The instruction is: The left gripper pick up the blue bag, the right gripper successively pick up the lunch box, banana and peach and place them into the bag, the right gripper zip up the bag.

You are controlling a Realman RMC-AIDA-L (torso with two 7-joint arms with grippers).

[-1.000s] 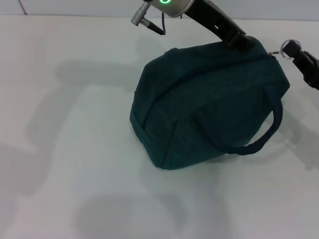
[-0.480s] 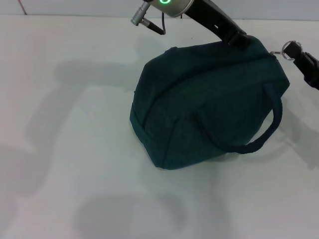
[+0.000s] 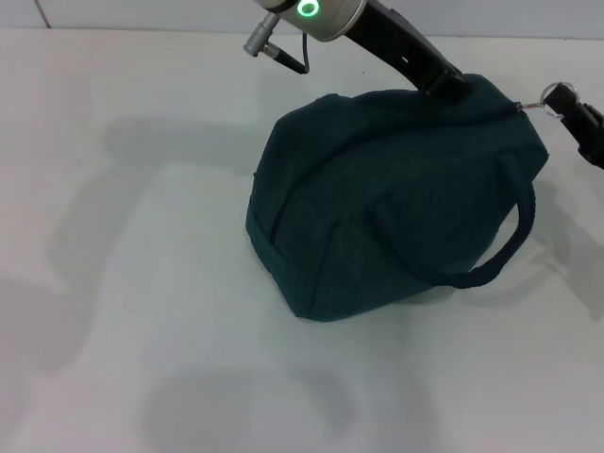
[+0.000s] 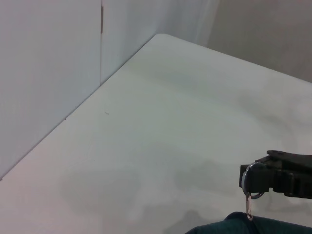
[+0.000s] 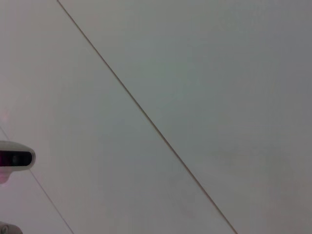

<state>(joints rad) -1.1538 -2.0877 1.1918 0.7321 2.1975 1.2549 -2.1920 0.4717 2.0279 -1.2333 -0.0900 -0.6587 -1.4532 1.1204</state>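
Note:
The blue bag point(image 3: 396, 198) stands on the white table, top closed, one loop handle point(image 3: 514, 241) hanging down its near side. My left gripper point(image 3: 451, 83), on the arm with the green lit ring, is shut on the bag's top far edge. At the right, my right gripper point(image 3: 569, 102) is shut on the metal ring zipper pull point(image 3: 550, 92), held just off the bag's right end. In the left wrist view the right gripper point(image 4: 253, 178) pinches the ring and the pull point(image 4: 249, 207) hangs onto a corner of the bag point(image 4: 234, 228). The lunch box, banana and peach are out of view.
The white table point(image 3: 123, 283) spreads out to the left and in front of the bag. A wall panel point(image 4: 48, 73) runs along the table's far edge. The right wrist view holds mostly pale panels with a seam point(image 5: 146, 117).
My right gripper has drawn the zipper ring a little farther right, away from the bag's end. The left arm has dipped slightly. The bag has stayed in place.

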